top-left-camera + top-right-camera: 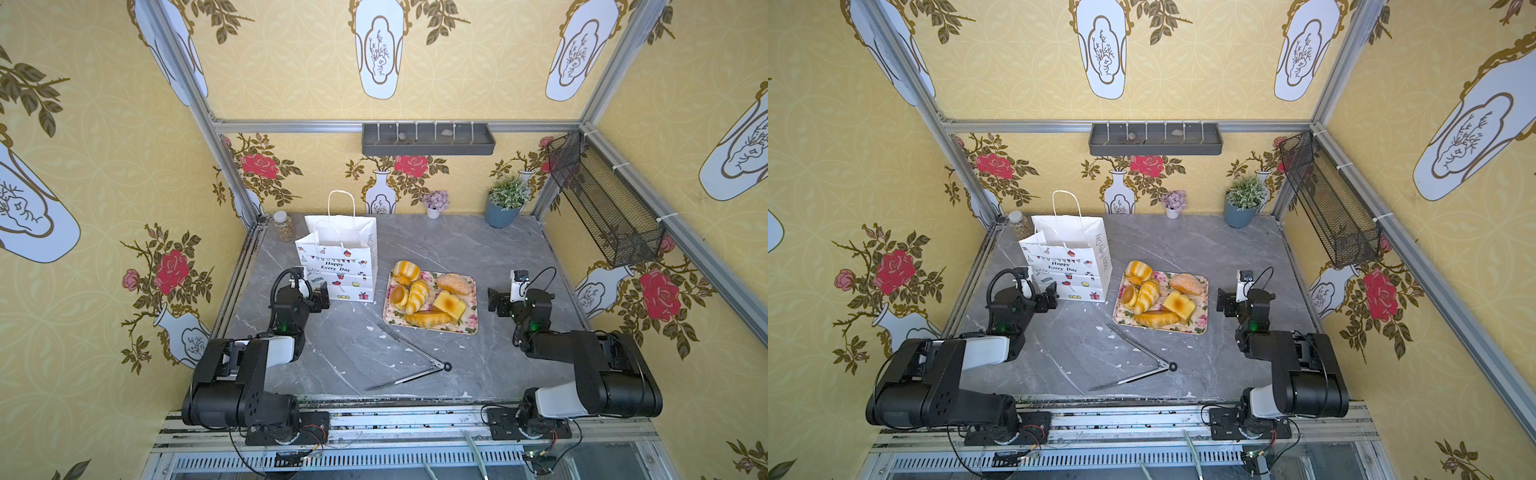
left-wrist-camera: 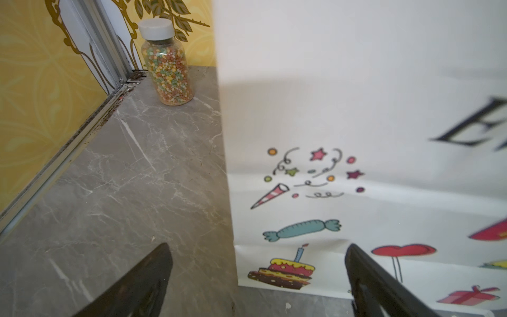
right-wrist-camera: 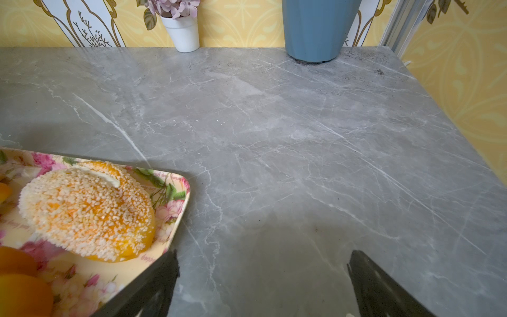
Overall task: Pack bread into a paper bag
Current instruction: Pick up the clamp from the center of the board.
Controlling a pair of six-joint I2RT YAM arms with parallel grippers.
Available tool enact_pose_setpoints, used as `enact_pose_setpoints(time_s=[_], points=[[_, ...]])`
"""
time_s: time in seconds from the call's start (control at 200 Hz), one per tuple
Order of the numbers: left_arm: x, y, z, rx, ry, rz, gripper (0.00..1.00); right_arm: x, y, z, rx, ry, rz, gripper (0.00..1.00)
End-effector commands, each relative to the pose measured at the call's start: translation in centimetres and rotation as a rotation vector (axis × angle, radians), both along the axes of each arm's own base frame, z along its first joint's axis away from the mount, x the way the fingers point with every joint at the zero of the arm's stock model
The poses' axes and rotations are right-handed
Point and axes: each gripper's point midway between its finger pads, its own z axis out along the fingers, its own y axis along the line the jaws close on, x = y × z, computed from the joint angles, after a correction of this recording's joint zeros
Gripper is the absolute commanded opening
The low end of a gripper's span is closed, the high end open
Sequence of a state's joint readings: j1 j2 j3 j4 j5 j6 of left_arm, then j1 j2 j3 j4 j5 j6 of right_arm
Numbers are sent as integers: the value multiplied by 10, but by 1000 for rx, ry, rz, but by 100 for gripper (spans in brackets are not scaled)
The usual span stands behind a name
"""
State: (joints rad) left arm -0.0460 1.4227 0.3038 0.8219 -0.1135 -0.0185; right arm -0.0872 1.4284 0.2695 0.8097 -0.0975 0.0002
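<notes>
All six pieces of bread (image 1: 417,295) are seen on the tray (image 1: 428,277) at the centre of the counter (image 1: 457,245), the bag (image 1: 338,266) upright at its 10 o'clock. The left pincer (image 2: 258,248) and right pincer (image 3: 263,255) are spread wide, empty. The seeded bun (image 3: 87,214) is best taken first, squeezed lightly.

Both top views look steeply down from high above and behind the left gripper (image 1: 322,296) and right gripper (image 1: 494,301), far off, covering the whole marble tabletop (image 1: 436,245) and overlapping almost fully. The left wrist camera sits behind the left gripper (image 2: 256,245), facing forward, low, very close to the paper bag (image 2: 329,109) just ahead, a jar of coloured beads (image 2: 168,68) farther ahead. The right wrist camera faces forward past the right gripper (image 3: 263,251): floral tray (image 3: 164,222) and seeded bun (image 3: 85,214) close beside it, white pot (image 3: 182,33) and blue pot (image 3: 315,30) far ahead. Both top views share all these.
</notes>
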Motion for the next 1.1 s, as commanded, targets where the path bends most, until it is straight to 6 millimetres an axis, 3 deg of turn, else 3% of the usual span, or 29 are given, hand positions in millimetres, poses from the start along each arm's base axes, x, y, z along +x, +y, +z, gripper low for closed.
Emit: enact_pose_setpoints(time_s=[0.0,0.41,0.545,0.615,0.755,0.845,0.92,1.0,1.095], points=[[1,3,5,1,-22,17,99,2,1,4,6,-17,2,98],[1,3,4,2,-21,17,99,2,-3,5,-10,-16,-29,98],[1,3,5,2,-21,17,99,3,-32,26,-100,60,-273,98],[1,3,4,2,-18,17,99,2,-34,47,-106,92,-305,98],[1,3,4,2,-18,18,99,-10,-9,100,-50,56,-215,98],[1,3,5,3,-22,17,99,-21,23,122,105,43,-71,98],[1,3,4,2,-19,17,99,-29,46,131,228,65,15,98],[1,3,4,2,-20,17,99,-37,51,129,350,143,-26,98],[1,3,4,3,-20,17,99,-46,72,125,370,248,87,98]])
